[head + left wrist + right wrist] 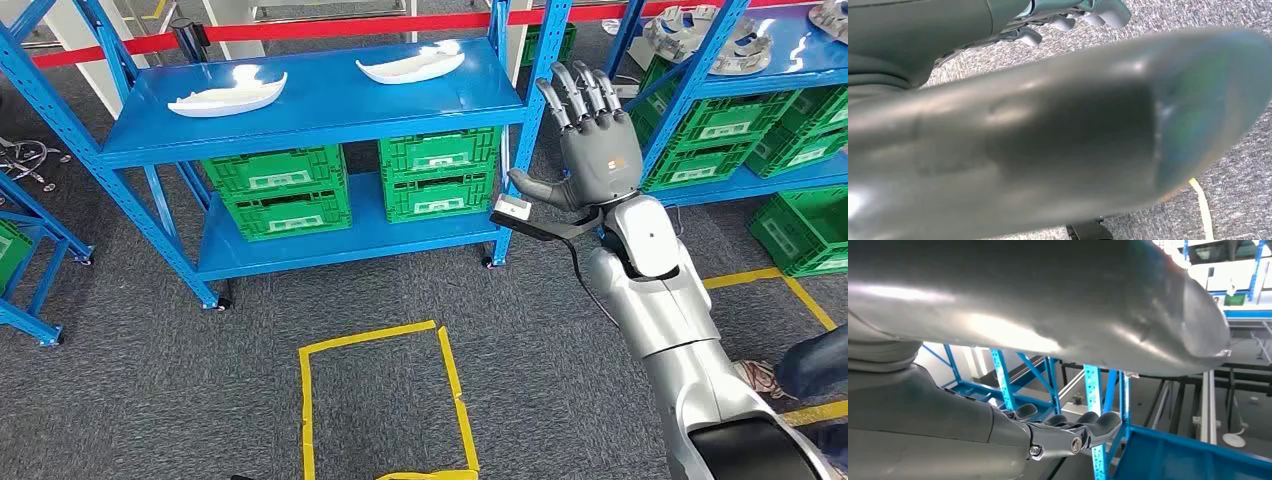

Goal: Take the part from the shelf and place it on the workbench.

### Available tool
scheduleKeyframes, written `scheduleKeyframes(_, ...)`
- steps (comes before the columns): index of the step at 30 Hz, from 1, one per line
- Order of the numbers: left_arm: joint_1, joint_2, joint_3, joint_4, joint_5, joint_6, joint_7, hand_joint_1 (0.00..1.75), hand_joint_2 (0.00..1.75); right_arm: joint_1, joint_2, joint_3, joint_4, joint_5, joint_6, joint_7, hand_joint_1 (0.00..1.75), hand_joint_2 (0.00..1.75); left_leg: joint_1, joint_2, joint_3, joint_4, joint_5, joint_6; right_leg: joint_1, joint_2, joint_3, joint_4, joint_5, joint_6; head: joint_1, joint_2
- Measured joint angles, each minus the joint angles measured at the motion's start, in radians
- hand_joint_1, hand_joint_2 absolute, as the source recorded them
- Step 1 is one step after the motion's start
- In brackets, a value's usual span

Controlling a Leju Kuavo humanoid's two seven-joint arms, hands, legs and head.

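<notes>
Two white curved parts lie on the top board of the blue shelf (pixel 320 115): one at the left (pixel 228 95), one further right and back (pixel 412 64). My right hand (pixel 590 130) is raised beside the shelf's right front post, fingers stretched upward and thumb out to the side, holding nothing. It is right of both parts and touches neither. In the right wrist view its dark fingers (pixel 1073 432) reach out near a blue post. My left hand (pixel 1068 20) hangs over grey carpet with nothing in it, its thick thumb (pixel 1058 135) blurred and close.
Green crates (pixel 350 185) fill the shelf's lower board. A second blue shelf at the right carries grey round parts (pixel 700 35) and more green crates (pixel 780 140). Yellow tape (pixel 380 390) marks a square on the carpet. A person's shoe and leg (pixel 795 372) stand at the right.
</notes>
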Motion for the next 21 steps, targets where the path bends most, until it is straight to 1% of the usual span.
scheduleKeyframes(1,0.000,0.000,0.000,0.000,0.000,0.000,0.001,0.00,0.00,0.000,0.001,0.001,0.001,-0.001,-0.001,-0.001,0.00,0.00,0.000,0.000,0.000,-0.002,0.000,0.002,0.000,0.000,0.000,-0.002,0.001,0.002,0.000,0.000)
scheduleKeyframes(3,-0.002,0.000,0.000,0.000,0.000,0.000,0.002,0.00,0.00,-0.003,0.004,0.005,0.005,-0.005,-0.004,-0.002,0.00,0.00,0.005,0.001,0.007,-0.019,0.007,0.008,0.002,-0.001,0.002,-0.002,0.000,0.007,0.000,0.000)
scheduleKeyframes(4,-0.003,-0.002,0.000,0.000,0.000,0.000,0.002,0.00,0.00,-0.005,0.005,0.007,0.008,-0.009,-0.008,-0.004,0.00,0.00,0.008,0.002,0.012,-0.028,0.011,0.011,0.003,-0.001,-0.005,0.011,-0.006,0.009,0.001,0.000)
scheduleKeyframes(5,-0.004,-0.002,0.000,0.000,0.000,0.000,0.003,0.00,0.00,-0.007,0.006,0.009,0.012,-0.012,-0.011,-0.006,0.00,0.00,0.012,0.003,0.017,-0.037,0.014,0.014,0.004,-0.001,-0.023,0.046,-0.021,0.010,0.001,0.000)
scheduleKeyframes(6,-0.005,-0.003,0.000,0.000,0.000,0.000,0.003,0.00,0.00,-0.008,0.006,0.010,0.017,-0.015,-0.014,-0.007,0.00,0.00,0.013,0.005,0.021,-0.041,0.015,0.015,0.003,-0.001,-0.058,0.106,-0.045,0.011,0.002,0.000)
scheduleKeyframes(7,-0.006,-0.004,0.000,0.000,0.001,0.000,0.003,0.00,0.00,-0.007,0.006,0.011,0.024,-0.017,-0.016,-0.008,0.00,0.00,0.014,0.005,0.021,-0.041,0.013,0.016,0.003,-0.001,-0.106,0.183,-0.071,0.013,0.002,0.000)
scheduleKeyframes(8,-0.005,-0.004,0.000,0.000,0.002,0.000,0.003,0.00,0.00,-0.004,0.005,0.012,0.032,-0.019,-0.018,-0.008,0.00,0.00,0.014,0.006,0.022,-0.041,0.011,0.016,0.002,-0.001,-0.155,0.255,-0.089,0.015,0.003,0.000)
scheduleKeyframes(9,-0.005,-0.004,0.000,0.000,0.002,0.001,0.004,0.00,0.00,-0.001,0.005,0.013,0.040,-0.021,-0.019,-0.008,0.00,0.00,0.015,0.005,0.024,-0.039,0.007,0.015,0.000,-0.001,-0.194,0.301,-0.089,0.017,0.003,0.000)
scheduleKeyframes(10,-0.004,-0.004,0.001,0.000,0.003,0.002,0.004,0.00,0.00,0.001,0.005,0.014,0.047,-0.022,-0.021,-0.007,0.00,0.00,0.016,0.005,0.026,-0.036,0.002,0.012,-0.003,-0.001,-0.212,0.304,-0.066,0.019,0.003,0.000)
scheduleKeyframes(11,-0.004,-0.005,0.001,0.000,0.003,0.002,0.005,0.00,0.00,0.002,0.005,0.014,0.053,-0.023,-0.023,-0.007,0.00,0.00,0.019,0.003,0.030,-0.031,-0.005,0.006,-0.006,-0.001,-0.209,0.265,-0.022,0.021,0.003,0.000)
scheduleKeyframes(12,-0.004,-0.006,0.001,0.000,0.003,0.003,0.005,0.00,0.00,0.000,0.005,0.015,0.059,-0.025,-0.026,-0.006,0.00,0.00,0.022,0.002,0.033,-0.023,-0.014,0.000,-0.010,-0.003,-0.190,0.196,0.028,0.024,0.003,0.000)
scheduleKeyframes(13,-0.004,-0.006,0.001,0.000,0.003,0.003,0.005,0.00,0.00,-0.002,0.005,0.016,0.064,-0.026,-0.029,-0.006,0.00,0.00,0.023,0.000,0.034,-0.013,-0.024,-0.009,-0.009,-0.003,-0.167,0.133,0.061,0.026,0.004,0.000)
scheduleKeyframes(14,-0.005,-0.006,0.001,0.000,0.002,0.004,0.006,0.00,0.00,-0.003,0.004,0.016,0.070,-0.027,-0.031,-0.005,0.00,0.00,0.023,-0.001,0.032,-0.004,-0.033,-0.016,-0.009,-0.003,-0.150,0.088,0.079,0.022,0.006,0.000)
scheduleKeyframes(15,-0.005,-0.006,0.001,0.000,0.002,0.004,0.006,0.00,0.00,-0.003,0.004,0.017,0.074,-0.028,-0.033,-0.005,0.00,0.00,0.022,-0.003,0.030,0.001,-0.039,-0.024,-0.007,-0.003,-0.142,0.067,0.080,0.016,0.007,0.000)
scheduleKeyframes(16,-0.005,-0.005,0.001,0.000,0.002,0.005,0.006,0.00,0.00,-0.003,0.004,0.018,0.079,-0.029,-0.034,-0.005,0.00,0.00,0.021,-0.003,0.029,0.002,-0.042,-0.030,-0.003,-0.001,-0.142,0.068,0.071,0.006,0.009,0.000)
scheduleKeyframes(17,-0.005,-0.005,0.001,0.000,0.002,0.006,0.006,0.00,0.00,-0.002,0.004,0.018,0.081,-0.029,-0.035,-0.005,0.00,0.00,0.022,-0.003,0.030,0.000,-0.044,-0.035,-0.004,0.000,-0.143,0.069,0.070,-0.004,0.009,0.000)
scheduleKeyframes(18,-0.005,-0.006,0.001,0.000,0.002,0.006,0.006,0.00,0.00,-0.002,0.004,0.018,0.084,-0.029,-0.036,-0.005,0.00,0.00,0.023,-0.002,0.031,0.000,-0.047,-0.040,-0.004,0.001,-0.143,0.069,0.067,-0.012,0.009,0.000)
scheduleKeyframes(19,-0.005,-0.006,0.001,0.001,0.002,0.006,0.006,0.00,0.00,-0.004,0.004,0.018,0.085,-0.029,-0.036,-0.005,0.00,0.00,0.024,0.000,0.026,0.013,-0.055,-0.045,-0.006,0.001,-0.140,0.068,0.065,-0.019,0.008,0.000)
scheduleKeyframes(20,-0.006,-0.006,0.001,0.001,0.002,0.006,0.006,0.00,0.00,-0.005,0.004,0.018,0.086,-0.029,-0.037,-0.005,0.00,0.00,0.024,0.002,0.009,0.046,-0.070,-0.049,-0.007,0.001,-0.136,0.067,0.063,-0.025,0.006,0.000)
scheduleKeyframes(21,-0.007,-0.006,0.001,0.001,0.002,0.006,0.005,0.00,0.00,-0.006,0.004,0.018,0.088,-0.029,-0.037,-0.005,0.00,0.00,0.024,0.004,-0.022,0.102,-0.091,-0.052,-0.007,0.001,-0.133,0.066,0.060,-0.031,0.005,0.000)
